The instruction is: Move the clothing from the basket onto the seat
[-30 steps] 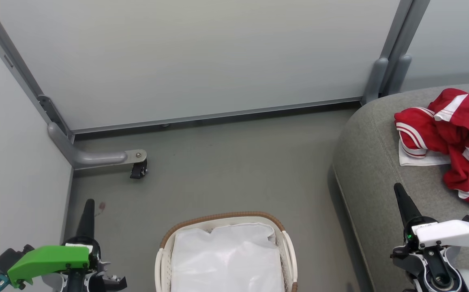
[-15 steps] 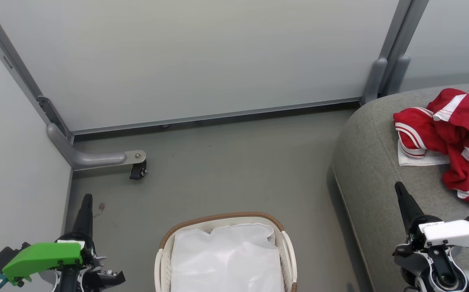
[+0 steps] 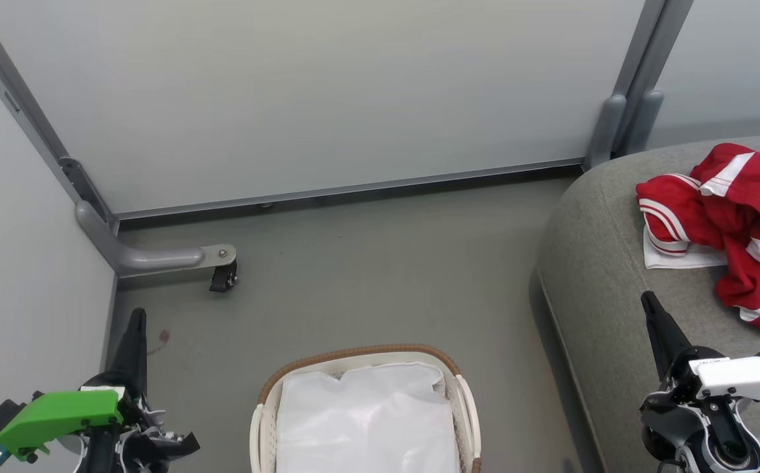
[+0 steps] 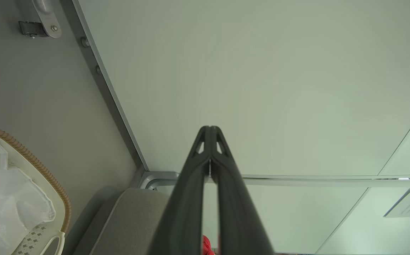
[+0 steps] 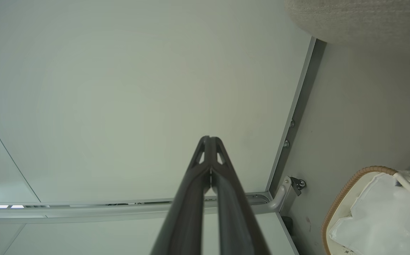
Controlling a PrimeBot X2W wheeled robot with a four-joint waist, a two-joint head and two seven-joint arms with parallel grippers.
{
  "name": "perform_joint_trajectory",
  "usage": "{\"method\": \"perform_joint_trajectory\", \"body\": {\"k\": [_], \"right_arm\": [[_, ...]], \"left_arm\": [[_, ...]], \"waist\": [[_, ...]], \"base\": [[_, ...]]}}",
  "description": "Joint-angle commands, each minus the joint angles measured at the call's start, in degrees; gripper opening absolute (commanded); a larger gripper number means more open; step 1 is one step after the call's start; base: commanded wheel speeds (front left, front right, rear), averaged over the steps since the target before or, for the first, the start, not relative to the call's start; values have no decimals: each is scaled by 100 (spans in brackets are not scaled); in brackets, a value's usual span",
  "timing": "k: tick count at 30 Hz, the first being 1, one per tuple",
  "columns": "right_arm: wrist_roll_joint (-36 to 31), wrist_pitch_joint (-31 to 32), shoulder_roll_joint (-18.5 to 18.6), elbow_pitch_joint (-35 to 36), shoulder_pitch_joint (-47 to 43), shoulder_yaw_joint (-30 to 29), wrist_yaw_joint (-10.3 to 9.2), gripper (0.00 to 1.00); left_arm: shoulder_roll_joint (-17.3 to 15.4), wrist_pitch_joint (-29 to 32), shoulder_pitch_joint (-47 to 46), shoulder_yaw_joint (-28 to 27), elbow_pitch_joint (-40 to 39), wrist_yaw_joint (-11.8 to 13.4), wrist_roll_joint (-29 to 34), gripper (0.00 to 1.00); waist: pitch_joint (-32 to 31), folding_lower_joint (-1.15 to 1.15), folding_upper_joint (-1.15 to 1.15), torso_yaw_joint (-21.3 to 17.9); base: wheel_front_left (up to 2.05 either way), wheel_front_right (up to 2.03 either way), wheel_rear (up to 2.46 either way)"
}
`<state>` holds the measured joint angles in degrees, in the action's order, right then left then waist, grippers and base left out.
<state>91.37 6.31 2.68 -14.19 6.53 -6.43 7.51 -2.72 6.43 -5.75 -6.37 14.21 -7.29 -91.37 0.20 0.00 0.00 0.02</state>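
Both of my claws are empty and pressed together: my left claw (image 3: 136, 318) hangs over the floor (image 3: 366, 263) on the basket's left, and my right claw (image 3: 649, 303) hangs over the front edge of the seat (image 3: 603, 276), its fingers meeting at the tips with nothing pinched between them, which both wrist views bear out. The clothing (image 3: 741, 223) lies in a rumpled red heap with white stripes on top of the seat, near its rounded end and back from the front edge, well apart from my right claw; I cannot tell from this heap where one garment ends and the other begins, and part of it runs off the right side of the head view. The basket (image 3: 353, 351) stands on the floor between my claws, beside the seat but not touching it, and inside it I see the white liner sheet (image 3: 366, 420) and nothing red, though its near end is cut off by the bottom of the head view. I judge the moving done, or very nearly: the red pieces rest on the seat, and all that could be left is to check the hidden near end of the basket for a stray garment and draw my arms back
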Motion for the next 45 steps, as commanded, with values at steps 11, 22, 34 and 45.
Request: {"method": "perform_joint_trajectory", "body": {"k": [11, 22, 34, 45], "right_arm": [[112, 44, 37, 31, -61, -22, -4, 0], [112, 43, 37, 30, -61, -21, -4, 0], [113, 43, 37, 30, -61, -21, -4, 0], [113, 43, 37, 29, -61, -21, -4, 0]], "left_arm": [[-29, 32, -78, -31, -25, -38, -113, 0], [-29, 32, -78, -31, -24, -38, -112, 0], [-29, 31, -77, -31, -25, -38, -113, 0], [-29, 31, -77, -30, -24, -38, -113, 0]], "waist": [[-2, 0, 0, -2], [-2, 0, 0, -2], [-2, 0, 0, -2], [-2, 0, 0, -2]], "base": [[0, 0, 0], [0, 0, 0], [0, 0, 0], [0, 0, 0]]}}
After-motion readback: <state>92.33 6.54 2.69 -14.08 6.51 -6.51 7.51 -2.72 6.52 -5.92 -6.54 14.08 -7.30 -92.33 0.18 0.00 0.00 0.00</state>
